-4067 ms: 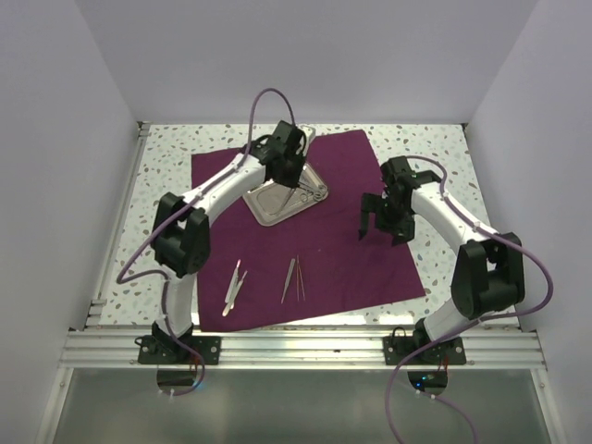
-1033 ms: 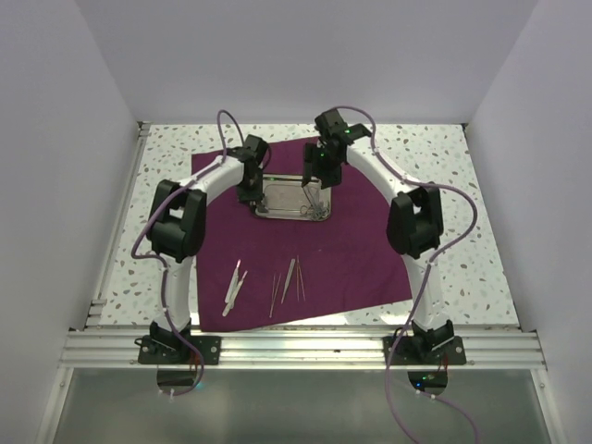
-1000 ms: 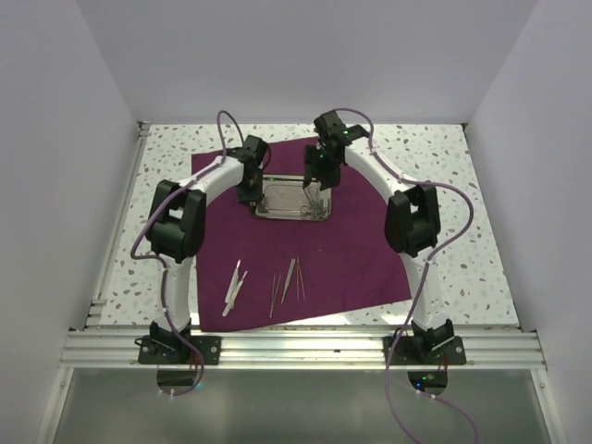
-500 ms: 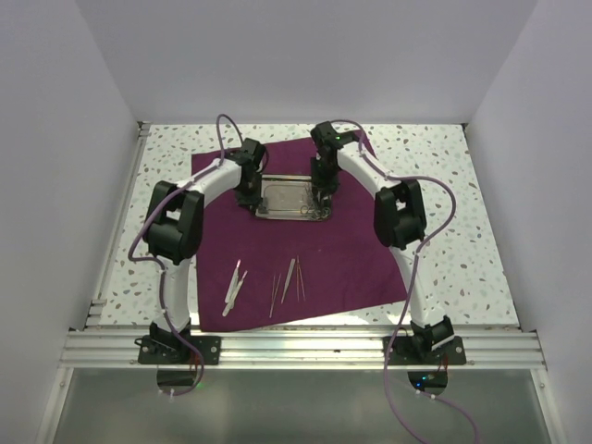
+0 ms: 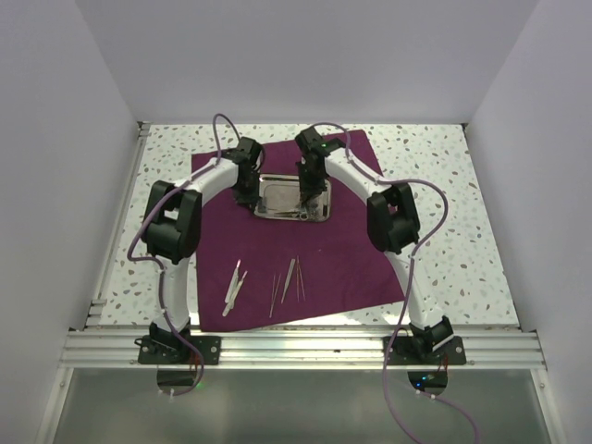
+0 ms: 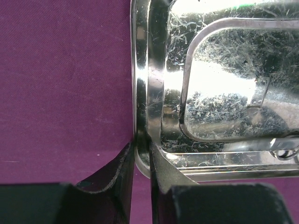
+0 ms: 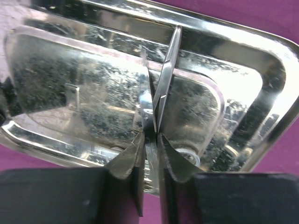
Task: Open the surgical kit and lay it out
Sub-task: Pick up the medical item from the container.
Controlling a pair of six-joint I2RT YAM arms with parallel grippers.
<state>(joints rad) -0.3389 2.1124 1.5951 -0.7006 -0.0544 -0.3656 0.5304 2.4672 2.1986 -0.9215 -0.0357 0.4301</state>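
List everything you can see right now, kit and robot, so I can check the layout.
table: one, white speckled, under everything
frame rail: one, aluminium, along the near edge
cloth wrap: one, dark purple, spread flat on the table
steel tray: one, shiny silver, far middle of the cloth
scissors: one pair, silver, in the tray
loose instruments: about six, thin silver, side by side on the cloth's near part; too thin to count for certain
left gripper: one, black, shut on the tray's left rim
right gripper: one, black, shut on the scissors
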